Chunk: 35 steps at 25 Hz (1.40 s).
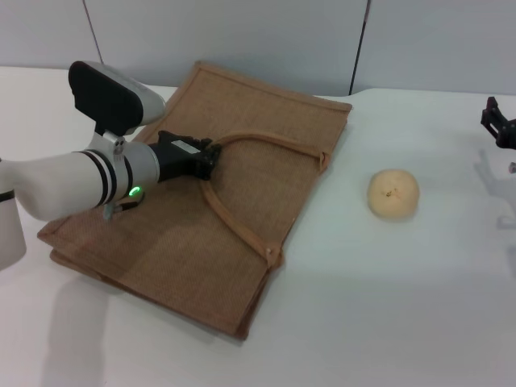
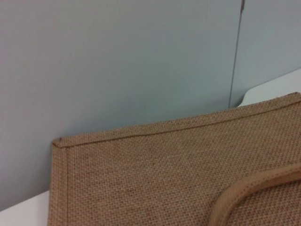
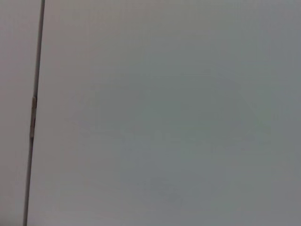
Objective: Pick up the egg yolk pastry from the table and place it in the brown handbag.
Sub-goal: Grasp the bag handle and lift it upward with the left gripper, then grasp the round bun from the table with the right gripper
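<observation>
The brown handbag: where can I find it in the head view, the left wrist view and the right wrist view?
Head view: the brown handbag lies flat on the white table, left of centre, under the left hand.
Left wrist view: the handbag fills the lower part, below the grey wall.
Right wrist view: not in it, only a plain grey surface with a seam.
Shared landmark: the handbag's arched strap handle, seen in the head and left wrist views.
</observation>
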Available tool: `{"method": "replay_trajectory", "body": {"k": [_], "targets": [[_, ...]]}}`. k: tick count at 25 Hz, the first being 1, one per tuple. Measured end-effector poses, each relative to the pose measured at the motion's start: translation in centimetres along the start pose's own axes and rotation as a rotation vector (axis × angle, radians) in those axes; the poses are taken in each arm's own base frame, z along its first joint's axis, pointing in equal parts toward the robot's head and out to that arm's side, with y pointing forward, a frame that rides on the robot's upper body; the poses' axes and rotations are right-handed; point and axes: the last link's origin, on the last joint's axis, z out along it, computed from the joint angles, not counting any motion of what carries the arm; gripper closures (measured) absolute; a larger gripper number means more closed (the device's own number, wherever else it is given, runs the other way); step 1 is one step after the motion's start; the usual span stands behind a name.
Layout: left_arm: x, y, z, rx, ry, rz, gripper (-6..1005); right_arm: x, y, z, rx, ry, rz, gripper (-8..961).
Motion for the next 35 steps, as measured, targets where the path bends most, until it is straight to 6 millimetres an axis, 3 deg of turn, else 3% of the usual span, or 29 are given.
{"method": "replay_trajectory", "body": {"k": [6, 22, 35], "targets": [[0.1, 0.1, 0.0, -0.001, 0.001, 0.002, 875, 0.0, 0.0, 0.0, -0.002, 0.001, -0.003, 91], [3.5, 0.8, 0.1, -0.061, 0.042, 0.067, 877, 0.5, 0.9, -0.5, -0.038, 0.046, 0.038, 93], [8.5, -0.2, -4.0, -0.031, 0.06, 0.134, 878, -0.3, 3.4, -0.3, -0.137, 0.091, 0.069, 92]]}}
